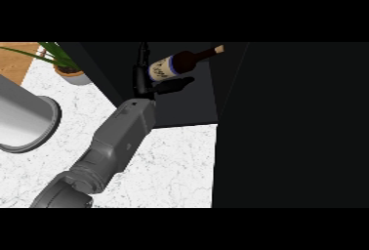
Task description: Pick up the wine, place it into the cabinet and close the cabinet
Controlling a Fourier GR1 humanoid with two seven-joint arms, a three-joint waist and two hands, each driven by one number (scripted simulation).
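Wine point(173, 63) tilted inside cabinet point(187, 105), neck pointing up-right, label facing out. Left hand point(155, 80) reaches in, fingers point(173, 85) alongside bottle's lower body, apparently for setting down on shelf. Forearm crosses marble worktop point(169, 166). Right hand unseen. Door not yet closed.

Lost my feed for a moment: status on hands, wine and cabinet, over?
Left hand at wine bottle, fingers alongside it. Bottle tilted, inside the dark cabinet. Right hand not in view. Cabinet not yet closed.
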